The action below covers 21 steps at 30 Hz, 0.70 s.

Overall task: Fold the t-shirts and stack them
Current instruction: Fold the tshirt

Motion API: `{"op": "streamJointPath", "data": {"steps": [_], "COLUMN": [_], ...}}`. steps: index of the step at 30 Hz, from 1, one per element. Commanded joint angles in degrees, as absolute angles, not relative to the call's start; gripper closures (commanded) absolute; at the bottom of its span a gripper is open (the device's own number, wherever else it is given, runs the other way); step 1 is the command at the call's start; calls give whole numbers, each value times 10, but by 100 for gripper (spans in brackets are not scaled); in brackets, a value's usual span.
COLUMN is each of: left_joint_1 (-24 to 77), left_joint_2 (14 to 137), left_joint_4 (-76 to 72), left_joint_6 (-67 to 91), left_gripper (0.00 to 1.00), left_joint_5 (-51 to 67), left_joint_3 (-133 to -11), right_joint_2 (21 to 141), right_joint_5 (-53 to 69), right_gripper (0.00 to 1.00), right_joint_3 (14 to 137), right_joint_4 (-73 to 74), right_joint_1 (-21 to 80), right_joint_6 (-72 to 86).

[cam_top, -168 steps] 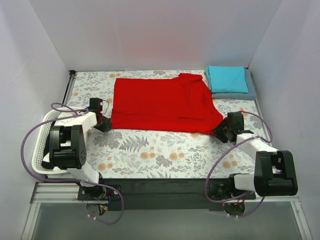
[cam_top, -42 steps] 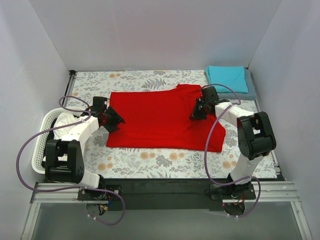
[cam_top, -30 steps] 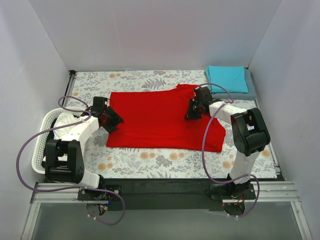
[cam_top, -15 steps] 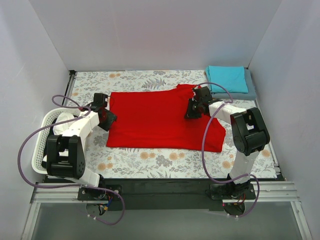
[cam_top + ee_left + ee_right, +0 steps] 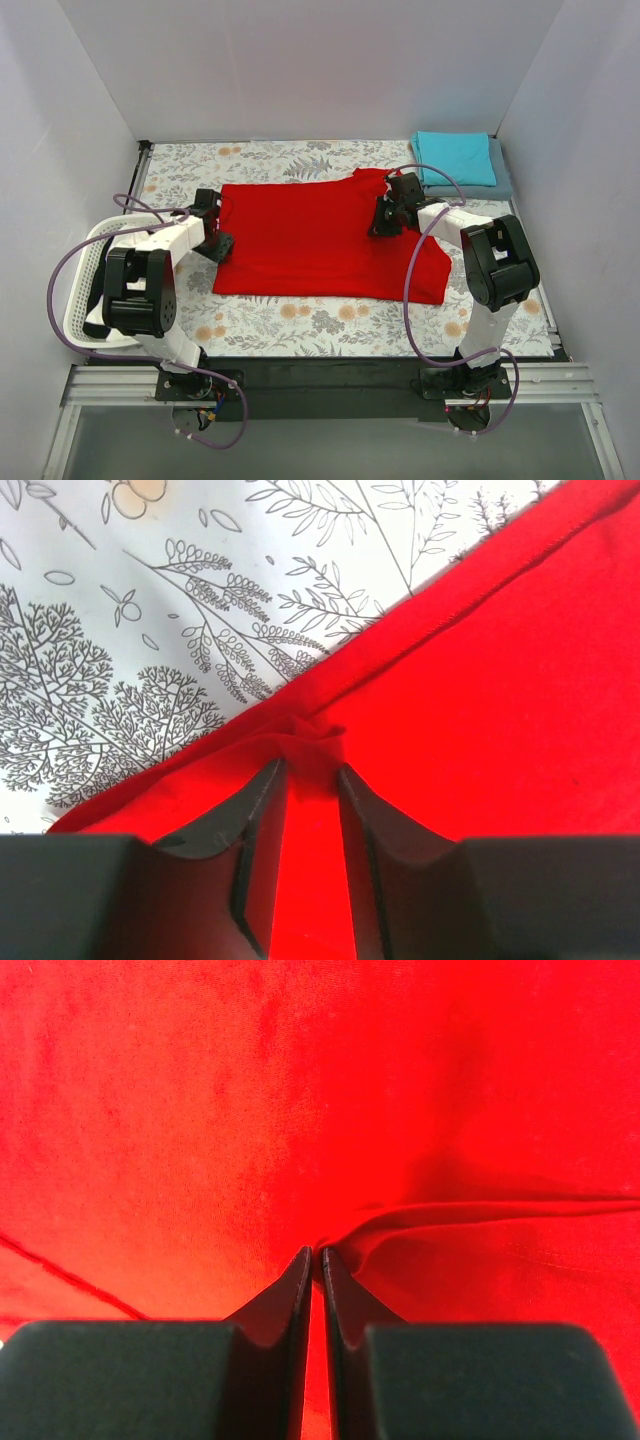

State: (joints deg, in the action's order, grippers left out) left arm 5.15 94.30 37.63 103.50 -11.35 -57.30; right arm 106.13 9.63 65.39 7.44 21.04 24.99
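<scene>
The red t-shirt (image 5: 310, 240) lies spread flat across the middle of the counter (image 5: 300, 312), with its right side already doubled over on itself. The teal t-shirt (image 5: 455, 158) sits folded on top of the grey-blue t-shirt (image 5: 503, 186) in the far right corner. The left pincer (image 5: 220, 246) is down at the shirt's left edge, its jaws narrow, with a small pucker of red cloth by the stitched hem nipped between the tips. The right pincer (image 5: 380, 228) is down on the shirt's far right part, its jaws almost together on a thin ridge of cloth that creases toward the tips. The shirt looks light, thin and limp, so it will probably sag and drag rather than keep any shape, and a single layer could slip out of a shallow pinch. Holds at the hem or a seam, where the cloth is thicker, seem safest, and lifting both sides level should keep the fold straight
</scene>
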Motion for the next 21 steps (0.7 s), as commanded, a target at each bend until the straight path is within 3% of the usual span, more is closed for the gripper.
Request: {"op": "streamJointPath", "data": {"steps": [1,9,21], "left_joint_1": [53,49,27], "left_joint_2": [935,903,856], "left_joint_4": [388,400,394], "left_joint_6": [1051,1044,1031], "left_gripper": [80,100,100], "left_joint_5": [-126,-121,-107], "left_joint_3": [-598,-597,-559], "right_joint_2": [1035,991,931], "right_joint_5": [103,55,4], "right_gripper": [87,91,92], "right_joint_3": [666,644,622], "right_joint_4": [59,59,40], "right_joint_1": [213,213,206], "right_joint_6": [238,239,241]}}
